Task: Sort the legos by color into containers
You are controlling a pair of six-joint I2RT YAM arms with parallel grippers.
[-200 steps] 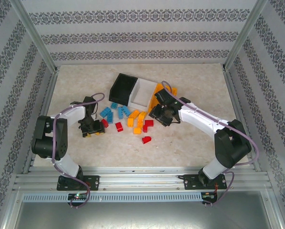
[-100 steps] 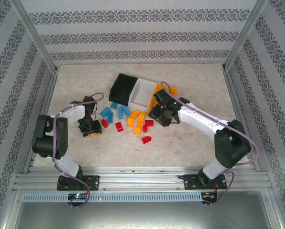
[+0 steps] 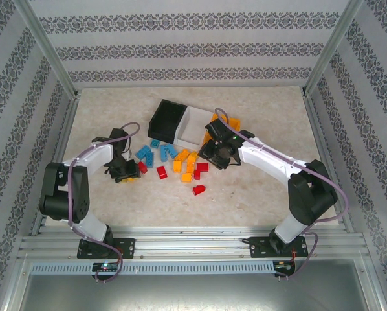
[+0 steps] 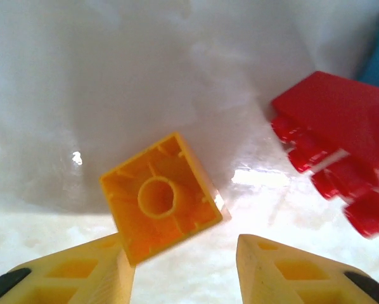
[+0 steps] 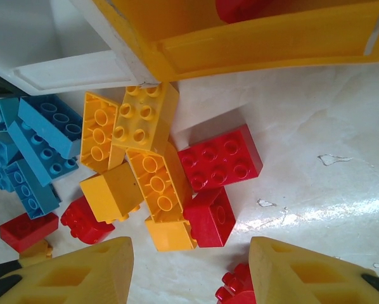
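From above, the legos point(image 3: 180, 162) lie in a loose heap at the centre of the frame. Just above them stands a row of bins: the black bin point(image 3: 167, 118), the white bin point(image 3: 195, 126) and, mostly behind the right arm, the orange bin point(image 3: 236, 123). The left gripper point(image 3: 123, 172) sits low at the heap's left edge. The right gripper point(image 3: 214, 155) sits at the heap's upper right, beside the white bin. From this height I cannot tell how either pincer stands.

The left wrist view shows that pincer spread at the bottom of the frame, pinching nothing. A yellow brick point(image 4: 161, 206) lies hollow side up just above the gap, one corner at the left finger point(image 4: 82, 272). A red brick point(image 4: 341, 133) lies at the right edge, apart from it.

The right wrist view shows that pincer spread and empty too. Above it lie yellow bricks point(image 5: 145, 158), red bricks point(image 5: 221, 158) and, at the left, blue bricks point(image 5: 37, 145). The orange bin's wall crosses the top with a red piece point(image 5: 240, 9) inside. The white bin's corner is at upper left.

The table point(image 3: 258, 188) is pale, marbled and glossy. Walls point(image 3: 180, 52) of striped patterned paper stand behind aluminium posts point(image 3: 48, 48).
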